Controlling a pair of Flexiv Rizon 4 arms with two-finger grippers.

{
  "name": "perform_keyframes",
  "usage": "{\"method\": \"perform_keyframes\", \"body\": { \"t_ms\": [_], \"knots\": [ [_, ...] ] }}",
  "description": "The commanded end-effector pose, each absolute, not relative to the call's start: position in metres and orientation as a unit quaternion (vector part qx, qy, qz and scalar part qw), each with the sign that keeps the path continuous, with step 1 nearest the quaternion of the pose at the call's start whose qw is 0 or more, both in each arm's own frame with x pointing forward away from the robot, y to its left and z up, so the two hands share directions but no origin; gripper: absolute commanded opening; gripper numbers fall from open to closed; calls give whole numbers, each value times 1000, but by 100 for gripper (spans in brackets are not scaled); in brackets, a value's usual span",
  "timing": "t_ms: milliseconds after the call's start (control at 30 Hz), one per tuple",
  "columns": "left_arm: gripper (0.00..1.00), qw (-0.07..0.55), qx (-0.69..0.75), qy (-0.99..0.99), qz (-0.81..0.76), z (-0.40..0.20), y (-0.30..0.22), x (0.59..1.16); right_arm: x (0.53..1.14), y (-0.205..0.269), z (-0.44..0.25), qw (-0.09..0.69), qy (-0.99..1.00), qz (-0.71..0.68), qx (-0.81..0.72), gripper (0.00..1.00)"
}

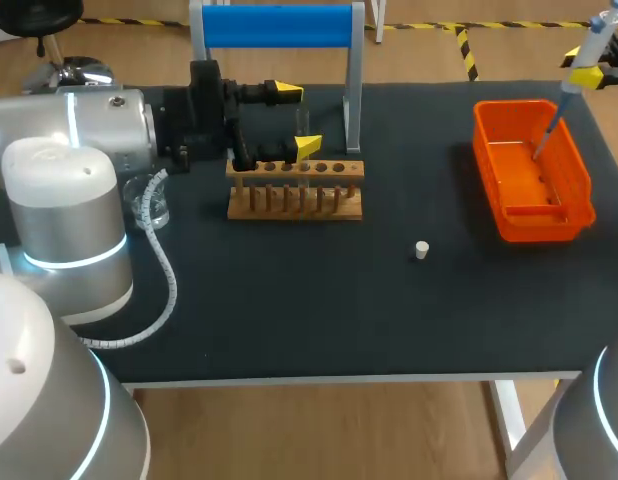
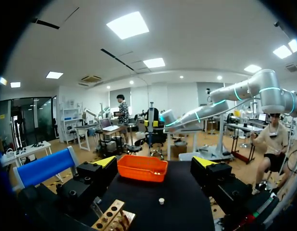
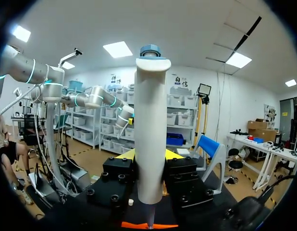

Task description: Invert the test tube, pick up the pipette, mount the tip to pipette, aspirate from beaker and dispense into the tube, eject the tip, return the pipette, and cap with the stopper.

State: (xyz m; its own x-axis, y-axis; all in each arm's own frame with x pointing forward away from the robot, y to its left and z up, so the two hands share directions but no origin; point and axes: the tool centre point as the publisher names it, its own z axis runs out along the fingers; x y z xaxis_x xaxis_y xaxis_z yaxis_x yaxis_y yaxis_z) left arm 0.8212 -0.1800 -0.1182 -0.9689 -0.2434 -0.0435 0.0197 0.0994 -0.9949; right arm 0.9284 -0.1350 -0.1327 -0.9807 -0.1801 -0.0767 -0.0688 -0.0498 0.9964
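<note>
Orange bin (image 1: 579,170) sits under the business end of the pipette (image 3: 151,120), which my right fingers (image 3: 149,154) hold clamped from both sides, upright, above the far right corner of the bench (image 1: 289,310). Its narrow end points down into the bin. From this I judge that I am at the tip-ejecting step. Whether the tip is on or already dropped, I cannot tell: the end is too thin to read, and nothing shows clearly on the bin floor.

My left fingers (image 1: 298,121) are spread wide and grip nothing. They hang over the far end of the wooden tube rack (image 1: 294,203). The test tube (image 1: 302,130) is hard to make out; it seems to stand upright at the rack, just beside one of my left fingers and not pinched between them. Whether it holds liquid is not visible.

The beaker (image 1: 149,205) stands at the left, partly behind my left arm, well apart from the pipette, so I take the aspirating and dispensing to be finished.

Left to do, as I read it: return the pipette to the blue-topped stand (image 1: 279,25) behind the rack, then cap the tube. The small white stopper (image 1: 421,249) lies alone on the bench between rack and bin, untouched.
</note>
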Motion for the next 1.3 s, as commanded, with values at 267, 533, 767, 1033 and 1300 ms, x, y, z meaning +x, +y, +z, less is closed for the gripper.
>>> {"method": "perform_keyframes", "body": {
  "t_ms": [267,533,767,1033,1300],
  "knots": [
    [100,101,-78,735,-667,-119,-181,820,936,-150,-139,64,-697,-708,92,0],
    [100,101,-78,735,-667,-119,-181,820,938,-156,-146,66,-695,-711,85,0],
    [100,101,-78,735,-667,-119,-181,820,940,-157,-150,66,-696,-710,83,0],
    [100,101,-78,735,-667,-119,-181,820,939,-157,-150,65,-700,-708,72,0],
    [100,101,-78,735,-667,-119,-181,820,939,-157,-150,65,-700,-708,72,0]
  ]
}}
